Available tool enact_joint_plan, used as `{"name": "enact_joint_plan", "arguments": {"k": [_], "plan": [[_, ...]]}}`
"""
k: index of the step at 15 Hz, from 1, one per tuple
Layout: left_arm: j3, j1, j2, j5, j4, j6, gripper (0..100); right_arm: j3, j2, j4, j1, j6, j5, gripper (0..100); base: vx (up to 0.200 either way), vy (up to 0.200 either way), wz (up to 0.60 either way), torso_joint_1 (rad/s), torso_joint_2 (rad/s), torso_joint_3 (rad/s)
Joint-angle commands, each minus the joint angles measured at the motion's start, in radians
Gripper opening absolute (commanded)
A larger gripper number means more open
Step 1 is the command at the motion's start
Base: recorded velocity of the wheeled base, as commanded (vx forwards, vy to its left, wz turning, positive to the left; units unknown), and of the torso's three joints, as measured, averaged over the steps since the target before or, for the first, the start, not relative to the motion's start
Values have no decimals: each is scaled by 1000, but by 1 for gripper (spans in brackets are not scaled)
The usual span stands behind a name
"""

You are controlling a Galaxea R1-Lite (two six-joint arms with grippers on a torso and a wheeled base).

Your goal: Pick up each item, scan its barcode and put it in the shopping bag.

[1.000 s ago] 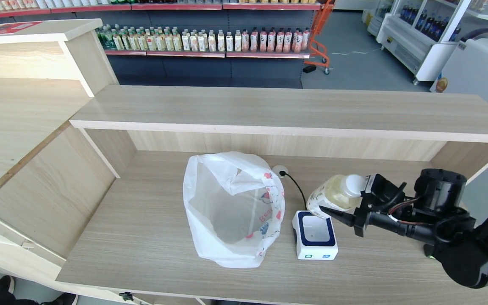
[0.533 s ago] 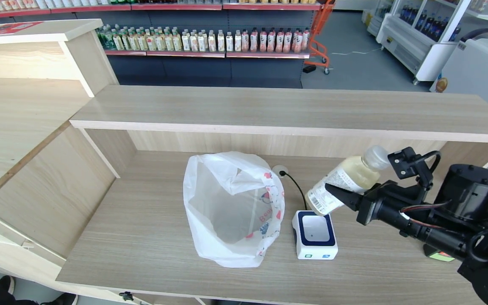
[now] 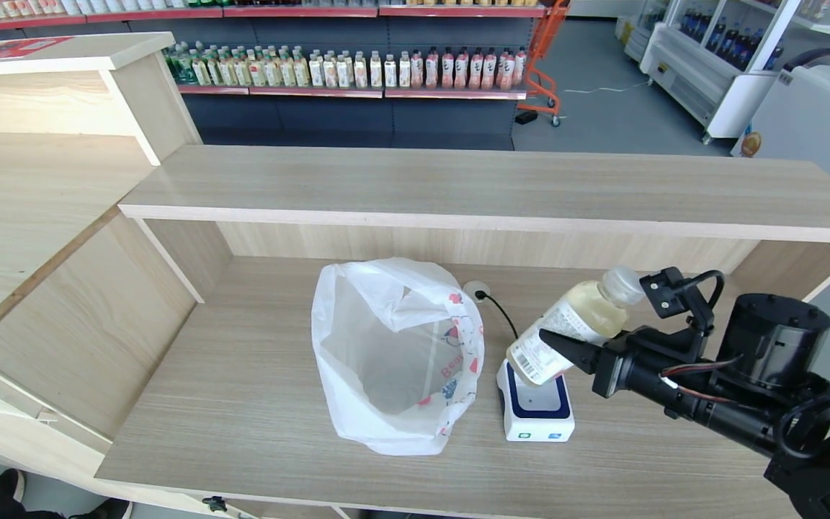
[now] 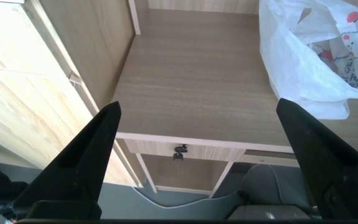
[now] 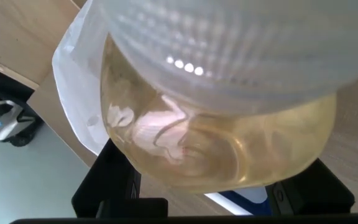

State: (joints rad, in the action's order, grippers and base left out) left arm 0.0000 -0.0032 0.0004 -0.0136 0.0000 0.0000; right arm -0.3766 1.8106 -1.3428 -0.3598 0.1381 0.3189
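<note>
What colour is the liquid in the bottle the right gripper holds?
Pale yellow. The bottle shows best in the head view.

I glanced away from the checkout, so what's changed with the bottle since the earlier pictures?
The right hand, shut on the bottle throughout, first lifted it and tipped its cap upward. It then brought the bottle down and toward the shopping bag, so its base now hangs over the scanner. The bag and scanner stayed put.

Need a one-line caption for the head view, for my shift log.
Right gripper holds a tilted drink bottle, base toward the scanner, beside the open white shopping bag.
</note>
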Motion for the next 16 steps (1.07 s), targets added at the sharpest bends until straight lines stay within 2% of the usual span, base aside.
{"name": "enact_joint_plan", "arguments": {"k": [1, 2, 8, 16], "plan": [[0, 0, 0, 0, 0, -3, 100, 1, 7, 1, 1, 3, 0, 0, 0, 0, 0, 0, 0, 0], [0, 0, 0, 0, 0, -2, 100, 2, 6, 1, 1, 3, 0, 0, 0, 0, 0, 0, 0, 0], [0, 0, 0, 0, 0, -3, 100, -2, 10, 14, -10, 41, 0, 0, 0, 200, 0, 6, 4, 3], [0, 0, 0, 0, 0, -3, 100, -36, 157, 22, -34, 98, -6, 0, 0, 0, 0, 0, 0, 0]]}}
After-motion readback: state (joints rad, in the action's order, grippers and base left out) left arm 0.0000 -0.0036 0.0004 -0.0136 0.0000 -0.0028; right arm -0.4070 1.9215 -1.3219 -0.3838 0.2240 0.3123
